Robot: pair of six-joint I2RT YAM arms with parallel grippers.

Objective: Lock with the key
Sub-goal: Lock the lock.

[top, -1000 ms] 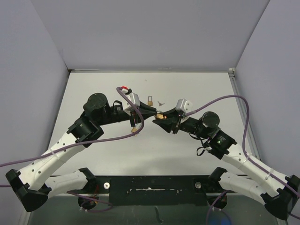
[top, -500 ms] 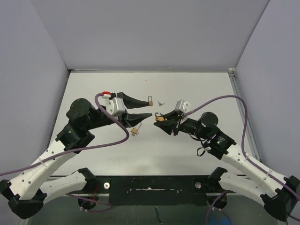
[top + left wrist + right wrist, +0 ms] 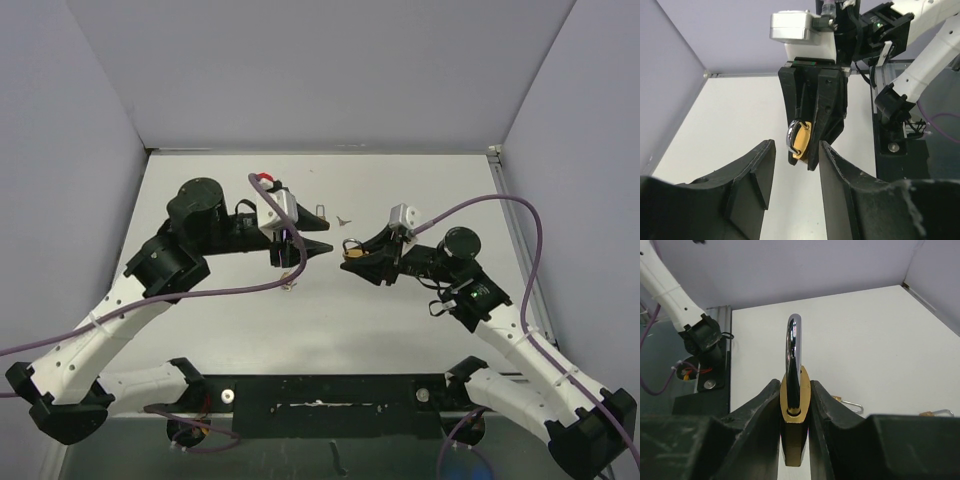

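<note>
- We've got the right gripper pinching the brass padlock upright, up off the table.
- Our left gripper faces it, partly open, no key in it.
- Likely trouble: nudging the padlock crooked, or reaching in keyless.

A robotics lab cell: plain lilac-grey wall panels box in a white table, with two white robot arms, purple cables trailing.
</note>
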